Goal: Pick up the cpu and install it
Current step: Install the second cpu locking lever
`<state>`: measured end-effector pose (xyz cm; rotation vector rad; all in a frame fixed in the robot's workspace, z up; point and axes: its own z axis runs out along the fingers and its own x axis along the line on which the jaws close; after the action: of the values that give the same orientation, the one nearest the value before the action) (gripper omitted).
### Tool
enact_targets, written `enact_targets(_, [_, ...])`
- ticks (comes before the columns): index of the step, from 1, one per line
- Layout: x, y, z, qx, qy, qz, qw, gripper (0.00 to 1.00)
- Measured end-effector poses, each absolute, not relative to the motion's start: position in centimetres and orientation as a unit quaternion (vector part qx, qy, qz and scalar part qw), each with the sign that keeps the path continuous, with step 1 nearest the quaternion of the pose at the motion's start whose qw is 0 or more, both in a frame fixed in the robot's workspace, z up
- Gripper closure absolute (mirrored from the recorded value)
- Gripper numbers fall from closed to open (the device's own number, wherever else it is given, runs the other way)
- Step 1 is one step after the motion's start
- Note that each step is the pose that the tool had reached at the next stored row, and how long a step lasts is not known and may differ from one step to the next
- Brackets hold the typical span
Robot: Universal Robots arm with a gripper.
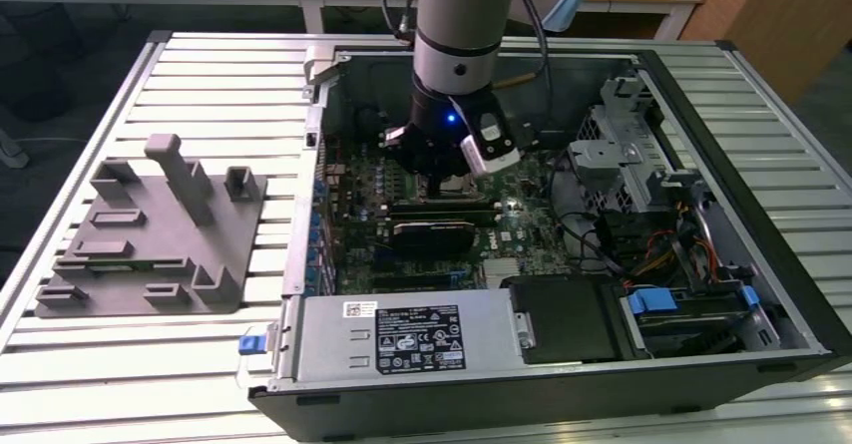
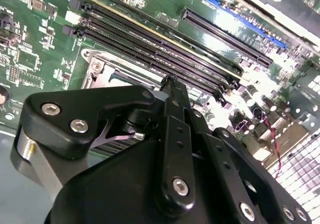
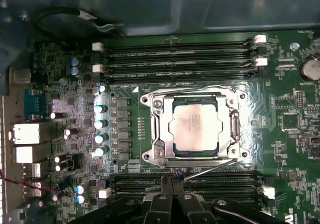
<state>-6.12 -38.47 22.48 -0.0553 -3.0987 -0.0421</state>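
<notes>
The arm is held upright, reaching straight down into the open computer case (image 1: 745, 95), the gripper (image 3: 172, 181) poised low over the motherboard (image 3: 300, 149). Its fingertips are pressed together, nothing pinched between them. The cpu (image 3: 196, 126) is seated in the socket frame (image 3: 159, 129) — just beside the fingertips, apart from them — between two banks of memory slots (image 3: 175, 58).

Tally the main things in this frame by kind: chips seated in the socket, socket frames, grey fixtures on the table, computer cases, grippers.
cpu, seated in the socket: 1
socket frame: 1
grey plastic fixture on the slatted table: 1
open computer case: 1
gripper, beside the socket: 1
Total: 5
</notes>
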Motion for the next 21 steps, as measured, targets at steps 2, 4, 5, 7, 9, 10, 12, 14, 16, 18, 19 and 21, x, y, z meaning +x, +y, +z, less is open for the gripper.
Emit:
enact_targets(2, [-6.1,-38.5,22.3,-0.01,-1.0,-0.013,0.021,0.89])
enact_targets(4, [-6.1,-38.7,22.2,-0.005,-1.0,-0.013,0.021,0.89])
enact_targets(5, [-6.2,-38.8,22.1,-0.003,-1.0,-0.013,0.021,0.89])
enact_targets(7, [-6.3,-38.8,21.9,-0.002,-1.0,-0.014,0.021,0.89])
enact_targets(9, [-6.3,-38.8,21.7,-0.002,-1.0,-0.014,0.021,0.89])
enact_targets(10, [-6.4,-38.9,21.7,-0.002,-1.0,-0.015,0.021,0.89])
enact_targets(12, [-6.5,-39.0,21.6,-0.002,-1.0,-0.018,0.021,0.89])
enact_targets(14, [-6.6,-39.1,21.6,-0.002,-1.0,-0.021,0.021,0.89])
enact_targets(16, [-6.7,-39.4,21.5,-0.002,-0.999,-0.025,0.021,0.89])
enact_targets(18, [-6.9,-39.5,21.5,-0.002,-0.999,-0.029,0.021,0.89])
enact_targets(19, [-6.9,-39.6,21.5,-0.002,-0.999,-0.032,0.021,0.89])
enact_targets(21, [-7.0,-39.9,21.5,-0.002,-0.999,-0.04,0.021,0.89])
